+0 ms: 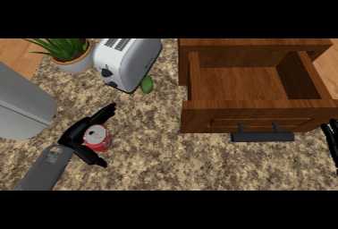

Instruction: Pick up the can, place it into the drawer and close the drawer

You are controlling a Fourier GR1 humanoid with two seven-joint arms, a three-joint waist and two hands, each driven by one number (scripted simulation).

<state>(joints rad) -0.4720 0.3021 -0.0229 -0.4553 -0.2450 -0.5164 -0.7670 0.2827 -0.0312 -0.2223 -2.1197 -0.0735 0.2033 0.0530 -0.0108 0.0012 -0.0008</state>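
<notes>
Closest to my camera is the left forearm, coming up from the lower left edge, and the left hand (80, 136) at the end of it is where the action is. It's open around the can (98, 138), a red one with a silver top, fingers spread past it on the far side and the thumb hooked around the near side. So the can sits inside that hand, over the speckled granite counter (171, 156), well left of the drawer. The can is still resting on the counter.

Going left to right from there: a grey rounded thing (20, 105) fills the left edge, can't make out what it is. Behind it, at the back, is a potted plant (66, 53) in a pale pot, and just beside that a white toaster (124, 60) lying at a slant. A small green object (146, 84) peeks out right at the toaster's near corner, touching or almost touching it.

Further right is the wooden drawer (254, 114), pulled out from its cabinet, with a dark bar handle (263, 135) on the front.

Over at the far right edge I only get the fingertips of the right hand (331, 143), straight and apart, pointing up, holding nothing.
</notes>
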